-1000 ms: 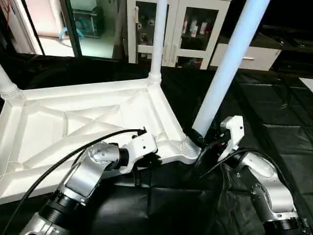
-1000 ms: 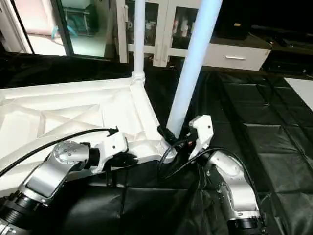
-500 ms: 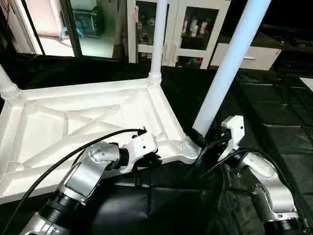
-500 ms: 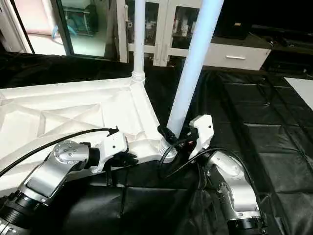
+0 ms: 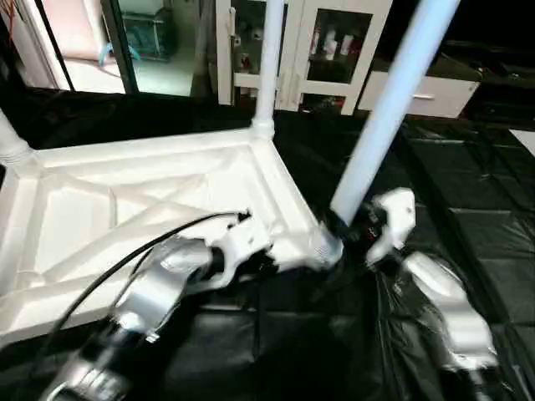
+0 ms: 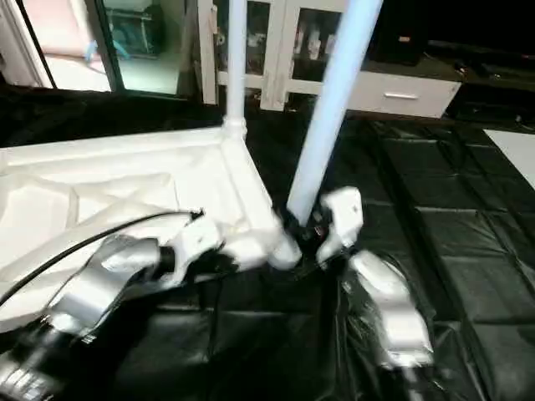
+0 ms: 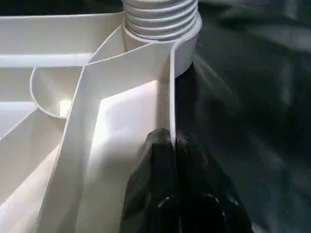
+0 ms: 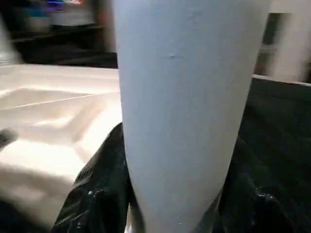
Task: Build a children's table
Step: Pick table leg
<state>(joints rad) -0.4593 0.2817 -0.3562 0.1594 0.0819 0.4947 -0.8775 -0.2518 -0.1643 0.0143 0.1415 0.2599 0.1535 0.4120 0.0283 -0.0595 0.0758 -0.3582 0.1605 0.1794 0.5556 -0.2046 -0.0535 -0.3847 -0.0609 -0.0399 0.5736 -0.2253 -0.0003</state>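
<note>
At the centre of the frame the upturned children's table top [image 5: 150, 192] lies ribs-up on the black-sheeted work table [image 5: 493, 242], stretching to the left edge. The left gripper [image 7: 174, 145] is pinched tight on the top's thin rim wall beside the near corner socket [image 5: 322, 246]. The right gripper [image 8: 175, 194] clasps the base of the slanted leg [image 5: 380, 117] standing in that socket, a finger [image 8: 97, 184] on each side. Another leg [image 5: 267, 63] rises at the far corner, before white cabinets [image 5: 334, 42].

The large work table covered in black quilted sheeting [image 5: 468, 225] carries the upturned white plastic square table top [image 5: 125, 209] directly.
</note>
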